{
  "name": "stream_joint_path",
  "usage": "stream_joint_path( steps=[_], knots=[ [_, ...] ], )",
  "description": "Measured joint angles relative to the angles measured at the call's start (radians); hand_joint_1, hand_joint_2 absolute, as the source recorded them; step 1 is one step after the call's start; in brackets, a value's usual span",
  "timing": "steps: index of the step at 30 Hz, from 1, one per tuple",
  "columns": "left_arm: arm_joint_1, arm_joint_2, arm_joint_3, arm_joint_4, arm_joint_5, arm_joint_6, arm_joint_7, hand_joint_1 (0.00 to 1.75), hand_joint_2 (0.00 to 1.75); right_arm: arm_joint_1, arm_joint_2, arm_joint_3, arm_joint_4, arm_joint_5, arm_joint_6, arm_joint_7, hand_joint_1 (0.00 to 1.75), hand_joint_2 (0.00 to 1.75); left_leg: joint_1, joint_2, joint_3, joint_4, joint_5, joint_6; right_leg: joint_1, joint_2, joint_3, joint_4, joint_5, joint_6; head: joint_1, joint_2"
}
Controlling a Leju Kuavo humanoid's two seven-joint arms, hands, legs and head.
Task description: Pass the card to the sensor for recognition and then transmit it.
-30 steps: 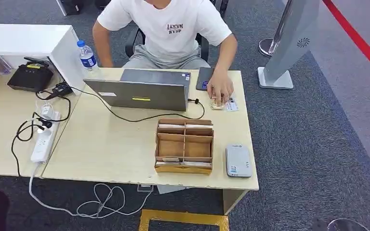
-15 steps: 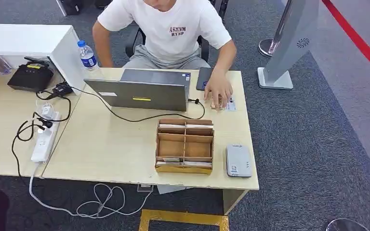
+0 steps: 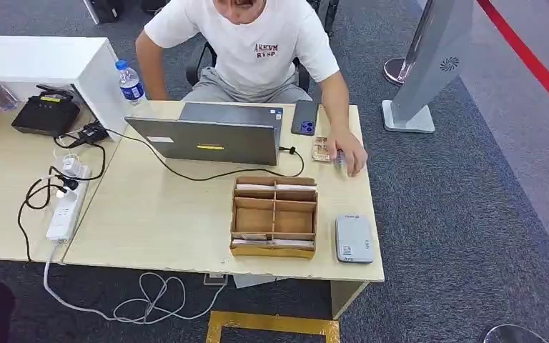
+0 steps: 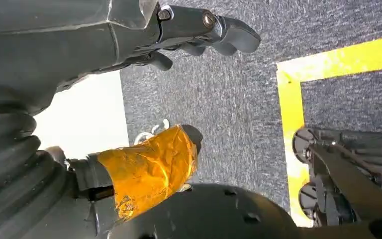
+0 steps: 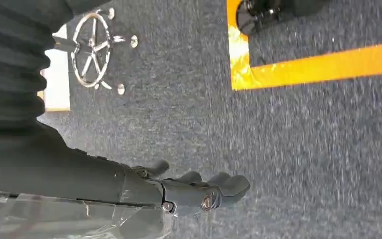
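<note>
While both arms hang beside the body, the left hand (image 4: 199, 35) shows in its wrist view above grey carpet, fingers stretched out and apart from the thumb (image 4: 149, 169), which is wrapped in orange tape; it holds nothing. Across the head view from left to right, a black device (image 3: 45, 114) sits at the upper left of the pale wooden table (image 3: 157, 221), then a white power strip (image 3: 66, 207) with tangled black cables, a water bottle (image 3: 129, 82), and an open grey laptop (image 3: 211, 136) at centre. Right of centre stands a cardboard organiser (image 3: 274, 216) with divided compartments; thin flat items lie in its front and back slots, too small to identify. Above it, a dark phone (image 3: 304, 117) lies beside a person in a white shirt, whose hand (image 3: 350, 151) rests on the table's upper right, partly covering the card (image 3: 339, 155); a second small card-like item (image 3: 321, 150) lies just beside it, its print illegible. Low on the right, the grey sensor (image 3: 353, 239) sits near the table edge. The right hand (image 5: 204, 191) appears in its wrist view over carpet, fingers loosely extended and empty, its thumb hard to make out.
</note>
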Motion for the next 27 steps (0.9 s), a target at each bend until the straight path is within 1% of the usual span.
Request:
stream_joint_path(
  steps=[4, 5, 16, 17, 21, 25, 27],
  knots=[
    [0.027, 0.020, -0.109, -0.017, 0.096, -0.010, -0.013, 0.00, 1.75, 0.020, 0.000, 0.015, -0.021, -0.018, 0.039, -0.002, 0.00, 0.00, 0.000, 0.000, 0.000, 0.000, 0.000, 0.000, 0.000, 0.000, 0.000, 0.000, 0.000, 0.000, 0.000, 0.000],
    [0.035, 0.025, -0.136, -0.022, 0.121, -0.013, -0.016, 0.00, 0.00, 0.024, 0.000, 0.018, -0.026, -0.020, 0.049, -0.003, 0.00, 0.00, 0.000, 0.000, 0.000, 0.000, 0.000, 0.000, 0.000, 0.000, 0.000, 0.000, 0.000, 0.000, 0.000, 0.000],
    [0.110, 0.079, -0.421, -0.071, 0.376, -0.040, -0.052, 0.00, 0.00, 0.077, -0.001, 0.050, -0.085, -0.073, 0.153, -0.018, 0.00, 0.00, 0.000, 0.000, 0.000, 0.000, 0.000, 0.000, 0.000, 0.000, 0.000, 0.000, 0.000, 0.000, 0.000, 0.000],
    [0.116, 0.084, -0.456, -0.076, 0.405, -0.045, -0.054, 0.00, 0.00, 0.081, -0.002, 0.055, -0.092, -0.075, 0.165, -0.019, 0.00, 0.00, 0.000, 0.000, 0.000, 0.000, 0.000, 0.000, 0.000, 0.000, 0.000, 0.000, 0.000, 0.000, 0.000, 0.000],
    [0.137, 0.100, -0.542, -0.091, 0.480, -0.052, -0.066, 0.00, 0.00, 0.096, -0.003, 0.068, -0.109, -0.092, 0.195, -0.020, 0.00, 0.00, 0.000, 0.000, 0.000, 0.000, 0.000, 0.000, 0.000, 0.000, 0.000, 0.000, 0.000, -0.001, 0.000, 0.000],
    [0.159, 0.114, -0.633, -0.107, 0.584, -0.064, -0.079, 0.00, 0.00, 0.111, -0.006, 0.077, -0.129, -0.114, 0.238, -0.025, 0.00, 0.00, 0.000, 0.000, 0.000, 0.000, 0.000, 0.000, 0.000, 0.000, 0.000, 0.000, 0.000, -0.001, 0.000, 0.000],
    [0.164, 0.119, -0.659, -0.111, 0.613, -0.066, -0.083, 0.00, 0.00, 0.115, -0.006, 0.081, -0.132, -0.124, 0.248, -0.028, 0.00, 0.00, 0.000, 0.000, 0.000, 0.000, 0.000, 0.000, 0.000, 0.000, 0.000, 0.000, 0.000, -0.001, 0.000, 0.000]
  ],
)
